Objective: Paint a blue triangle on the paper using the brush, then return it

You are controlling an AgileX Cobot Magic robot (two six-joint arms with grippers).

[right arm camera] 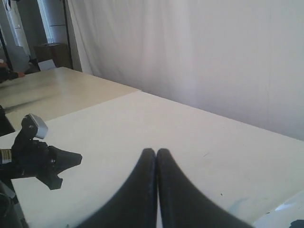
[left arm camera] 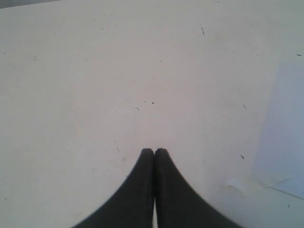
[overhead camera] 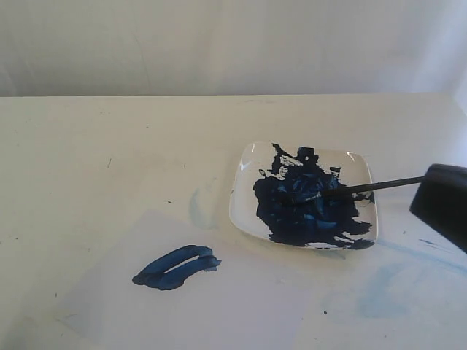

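The blue triangle (overhead camera: pixel 177 267) is a narrow dark blue loop on the paper (overhead camera: pixel 241 306), near its left part. The brush (overhead camera: pixel 365 187) lies across the white square plate (overhead camera: pixel 241 211), bristles in the dark blue paint blob (overhead camera: pixel 306 208) and black handle pointing right. The handle's end reaches the black body of my right arm (overhead camera: pixel 443 204) at the right edge. In the wrist view my right gripper (right arm camera: pixel 156 150) is shut with nothing between its fingers. My left gripper (left arm camera: pixel 154 150) is shut and empty over bare table, beside a paper edge (left arm camera: pixel 285 142); the exterior view does not show it.
Faint light-blue smears (overhead camera: pixel 195 208) mark the table left of the plate and at the front right (overhead camera: pixel 379 292). The cream table (overhead camera: pixel 109 146) ends at a white curtain (overhead camera: pixel 219 44). The left arm (right arm camera: pixel 33 161) shows in the right wrist view.
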